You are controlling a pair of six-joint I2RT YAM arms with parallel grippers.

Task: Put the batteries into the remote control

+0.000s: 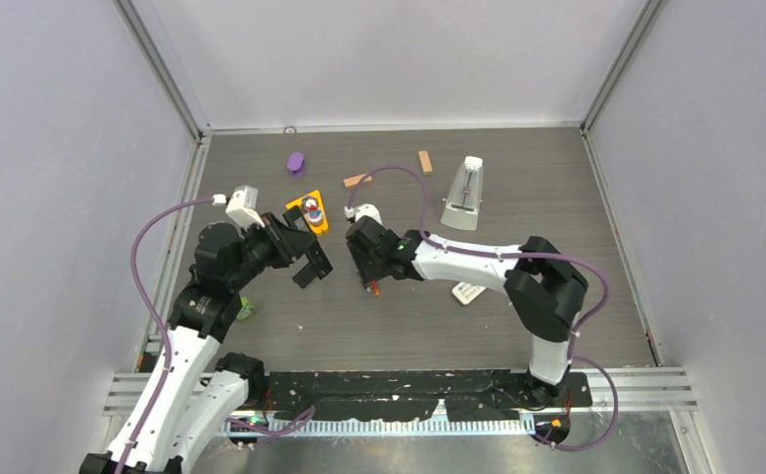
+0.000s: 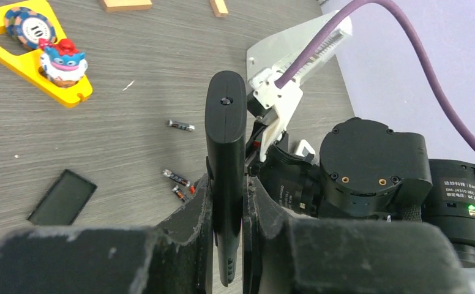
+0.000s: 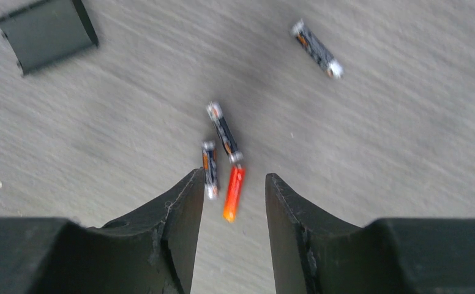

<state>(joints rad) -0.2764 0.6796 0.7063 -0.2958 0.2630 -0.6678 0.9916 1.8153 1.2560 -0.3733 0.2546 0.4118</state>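
The remote control is clamped edgewise in the left gripper. The right gripper is seen with jaws apart. A red-orange battery lies between its fingertips, and two dark batteries lie just ahead.

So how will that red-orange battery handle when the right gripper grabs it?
The red-orange battery is a thin cylinder lying flat, so it will probably roll if nudged. Tiny against the right gripper, it may slip or pivot out.
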